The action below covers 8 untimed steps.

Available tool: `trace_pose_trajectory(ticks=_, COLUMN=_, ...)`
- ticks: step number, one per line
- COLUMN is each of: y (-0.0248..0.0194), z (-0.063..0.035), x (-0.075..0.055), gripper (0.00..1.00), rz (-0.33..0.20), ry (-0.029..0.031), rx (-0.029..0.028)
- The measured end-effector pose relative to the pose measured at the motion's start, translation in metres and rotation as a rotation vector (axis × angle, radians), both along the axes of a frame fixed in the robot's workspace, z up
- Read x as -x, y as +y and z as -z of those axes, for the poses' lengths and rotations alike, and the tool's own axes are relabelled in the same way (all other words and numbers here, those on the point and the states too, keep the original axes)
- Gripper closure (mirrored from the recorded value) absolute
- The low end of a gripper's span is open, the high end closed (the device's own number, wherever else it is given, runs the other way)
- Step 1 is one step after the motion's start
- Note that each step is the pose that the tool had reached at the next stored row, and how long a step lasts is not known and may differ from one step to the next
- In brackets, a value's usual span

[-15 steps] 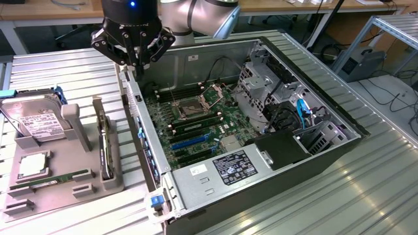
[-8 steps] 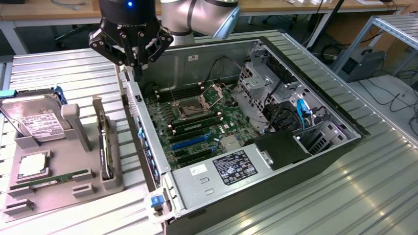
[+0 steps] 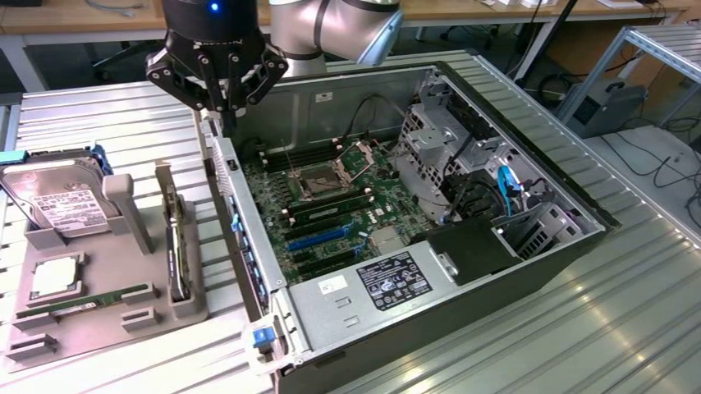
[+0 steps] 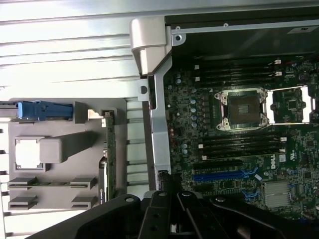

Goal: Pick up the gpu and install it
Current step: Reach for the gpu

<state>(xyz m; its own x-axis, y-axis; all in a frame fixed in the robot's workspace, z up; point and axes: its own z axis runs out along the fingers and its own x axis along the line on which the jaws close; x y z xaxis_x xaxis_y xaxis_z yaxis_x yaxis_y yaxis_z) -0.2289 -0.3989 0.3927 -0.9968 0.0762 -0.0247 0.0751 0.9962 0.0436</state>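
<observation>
From the exterior view, the gripper point(image 3: 226, 115) hangs over the rim of the open computer case point(image 3: 328, 308) on the side facing the holder, fingers pressed together with nothing between them. The gpu point(image 3: 172, 246) stands on edge in a slot of the grey holder point(image 3: 184, 310), just beside the case on the exterior view's left, apart from the gripper. A hard drive point(image 3: 61, 205), a processor chip point(image 3: 52, 277) and a green memory stick point(image 3: 93, 302) sit in that holder too. Over to the wrist view: the gripper point(image 4: 168, 186) is closed and empty above the case's metal edge, the gpu point(image 4: 108, 149) edge-on in the holder point(image 4: 60, 149) on one side, the motherboard point(image 4: 239, 149) with its blue slots point(image 4: 224, 175) on the other
</observation>
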Motion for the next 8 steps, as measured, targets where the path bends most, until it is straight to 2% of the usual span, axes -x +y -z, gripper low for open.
trace_pose_trajectory(ticks=8, y=0.0000, z=0.0000, x=0.0030, gripper=0.89, rz=0.000, ry=0.0000, rx=0.0000)
